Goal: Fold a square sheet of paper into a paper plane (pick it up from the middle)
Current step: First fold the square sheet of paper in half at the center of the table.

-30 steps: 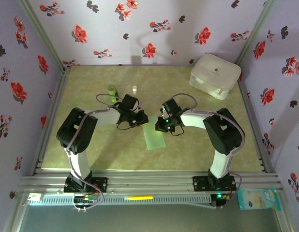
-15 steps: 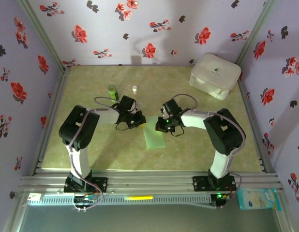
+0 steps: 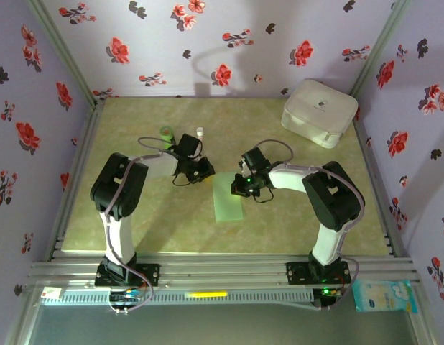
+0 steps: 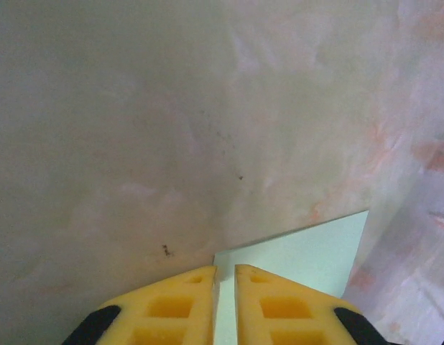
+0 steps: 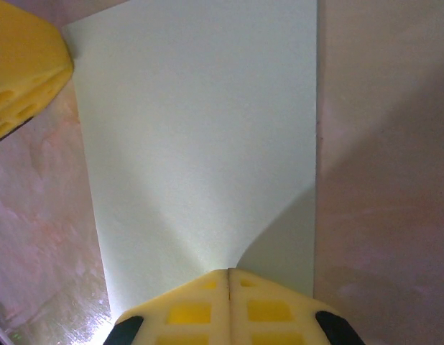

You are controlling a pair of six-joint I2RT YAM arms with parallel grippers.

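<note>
The square sheet of paper [image 3: 229, 200] lies on the table as a pale green oblong between the two arms. My right gripper [image 3: 239, 190] is shut on its far right edge. In the right wrist view the paper [image 5: 200, 144] rises in a shallow cone to the closed fingertips of the right gripper [image 5: 229, 273]. My left gripper [image 3: 207, 173] is at the sheet's far left corner. Its yellow fingers [image 4: 186, 295] stand a narrow gap apart, with the paper's corner [image 4: 294, 248] running into that gap.
A white rounded case [image 3: 319, 111] sits at the back right. A small green bottle [image 3: 166, 134] and a tiny white bottle [image 3: 200, 132] stand behind the left arm. Flowered walls close in three sides.
The left gripper has shifted slightly back and left at the paper's corner, and its jaws have parted a little. The right gripper holds its place.
</note>
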